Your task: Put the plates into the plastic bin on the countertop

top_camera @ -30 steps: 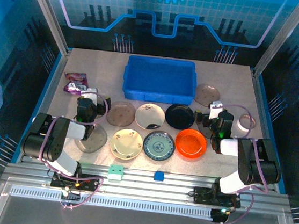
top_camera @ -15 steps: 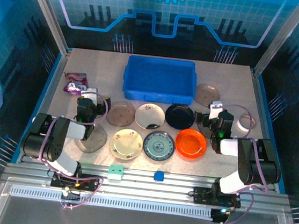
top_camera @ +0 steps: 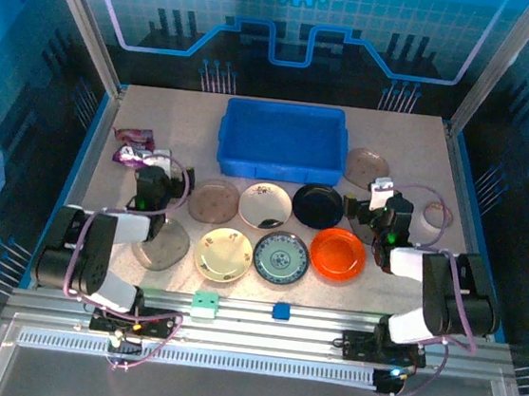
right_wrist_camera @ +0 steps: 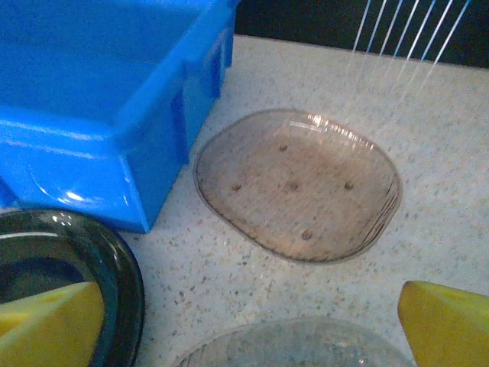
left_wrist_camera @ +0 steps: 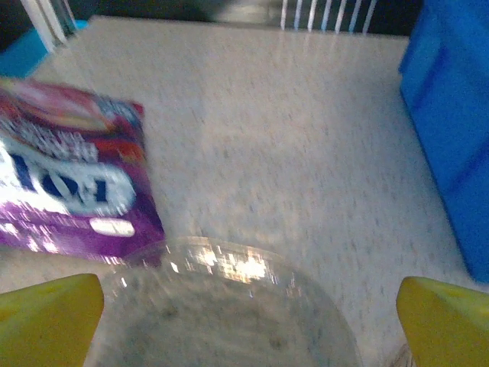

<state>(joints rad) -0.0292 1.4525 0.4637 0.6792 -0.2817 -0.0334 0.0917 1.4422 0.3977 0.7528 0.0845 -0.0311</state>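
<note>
Centrally, toward 12 o'clock on the countertop [top_camera: 160, 110], the blue plastic bin [top_camera: 282, 141] stands, and the plates lie outside it. Just at its 6 o'clock runs a row of three: a brown plate [top_camera: 213, 201], a cream floral plate [top_camera: 265, 205] and a black plate [top_camera: 318, 205]. A nearer row, further toward 6 o'clock, holds a smoky grey plate [top_camera: 165, 244], a second floral plate [top_camera: 224, 254], a blue-green patterned plate [top_camera: 281, 257] and an orange-red plate [top_camera: 337, 254]. At the bin's 4 o'clock lies a translucent brownish plate [right_wrist_camera: 298, 183], just beside the bin wall but apart from it.

The left gripper [top_camera: 155, 181] sits at the brown plate's 9 o'clock, jaws spread wide and grasping nothing. In its wrist view the rim of a clear plate [left_wrist_camera: 229, 267] lies between the yellow fingers [left_wrist_camera: 46, 321]. At its 11 o'clock rests a purple snack packet [top_camera: 135, 145].

The right gripper [top_camera: 382, 211] sits at the black plate's 3 o'clock, likewise released and empty, above another grey plate [right_wrist_camera: 298, 344]. A pale tape ring [top_camera: 434, 215] lies at its 3 o'clock.
</note>
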